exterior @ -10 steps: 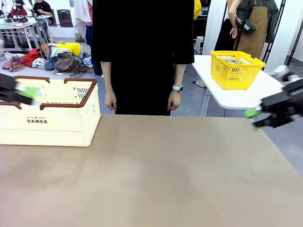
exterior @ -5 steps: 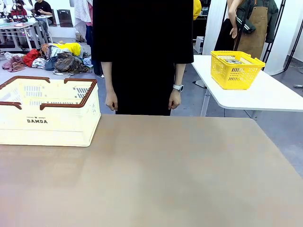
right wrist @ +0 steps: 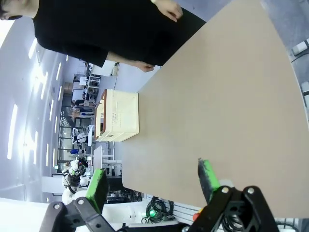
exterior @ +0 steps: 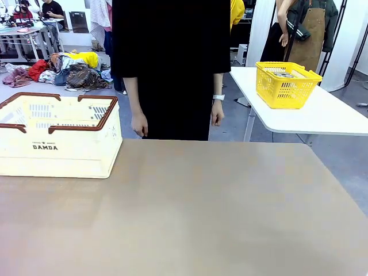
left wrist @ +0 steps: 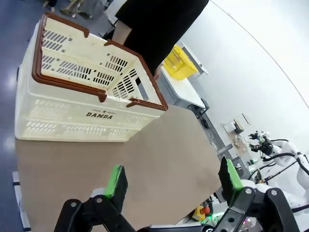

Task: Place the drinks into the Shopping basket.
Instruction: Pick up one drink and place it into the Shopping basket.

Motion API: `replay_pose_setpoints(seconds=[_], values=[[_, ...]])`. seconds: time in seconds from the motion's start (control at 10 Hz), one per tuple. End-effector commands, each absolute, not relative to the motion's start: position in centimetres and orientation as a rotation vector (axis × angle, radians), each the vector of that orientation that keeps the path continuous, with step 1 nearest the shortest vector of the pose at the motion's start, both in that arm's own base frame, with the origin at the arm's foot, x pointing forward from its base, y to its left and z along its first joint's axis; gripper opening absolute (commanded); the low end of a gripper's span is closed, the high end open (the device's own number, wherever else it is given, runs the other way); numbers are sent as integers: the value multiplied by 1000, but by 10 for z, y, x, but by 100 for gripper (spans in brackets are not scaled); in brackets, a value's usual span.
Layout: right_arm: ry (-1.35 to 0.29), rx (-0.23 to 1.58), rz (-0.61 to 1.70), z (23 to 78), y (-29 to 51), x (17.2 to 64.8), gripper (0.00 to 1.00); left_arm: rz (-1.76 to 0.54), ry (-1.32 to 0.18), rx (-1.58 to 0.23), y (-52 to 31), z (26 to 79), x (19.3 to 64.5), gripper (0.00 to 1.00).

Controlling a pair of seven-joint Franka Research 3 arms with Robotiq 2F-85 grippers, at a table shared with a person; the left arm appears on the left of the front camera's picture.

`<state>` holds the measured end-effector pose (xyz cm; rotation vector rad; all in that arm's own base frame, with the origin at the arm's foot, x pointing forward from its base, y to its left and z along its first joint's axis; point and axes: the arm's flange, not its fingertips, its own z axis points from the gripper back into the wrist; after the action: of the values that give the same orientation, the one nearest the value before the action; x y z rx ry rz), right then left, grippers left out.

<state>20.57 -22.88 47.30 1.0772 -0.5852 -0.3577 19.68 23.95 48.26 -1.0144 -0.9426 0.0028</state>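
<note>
The Shopping basket (exterior: 63, 152) runs off the front view's left edge, and its near wall hides its floor. The yellow basket (exterior: 286, 92) holds things too small to tell.

The Shopping basket (exterior: 69, 152) stands on the table (exterior: 207, 213), at its far left corner. 1 person (exterior: 172, 69) stands just behind the table's far edge, near its middle and to the right of the basket, with both hands (exterior: 140, 125) hanging at the sides. Farther back on the right, apart from this table, is a 2nd table (exterior: 322, 115) with a smaller mesh basket (exterior: 286, 89) on it. A heap of clothes (exterior: 75, 72) lies on the floor well behind the Shopping basket.
</note>
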Motion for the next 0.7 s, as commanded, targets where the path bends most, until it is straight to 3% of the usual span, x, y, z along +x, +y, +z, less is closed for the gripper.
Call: replay_pose_setpoints(seconds=[0.0, 0.6], values=[[-595, 1071, -333, 478, -227, 202, 100, -4, -946, -1014, 243, 483, 189, 100], [-595, 1071, -333, 478, -227, 202, 100, -4, -946, -1014, 243, 483, 189, 100]])
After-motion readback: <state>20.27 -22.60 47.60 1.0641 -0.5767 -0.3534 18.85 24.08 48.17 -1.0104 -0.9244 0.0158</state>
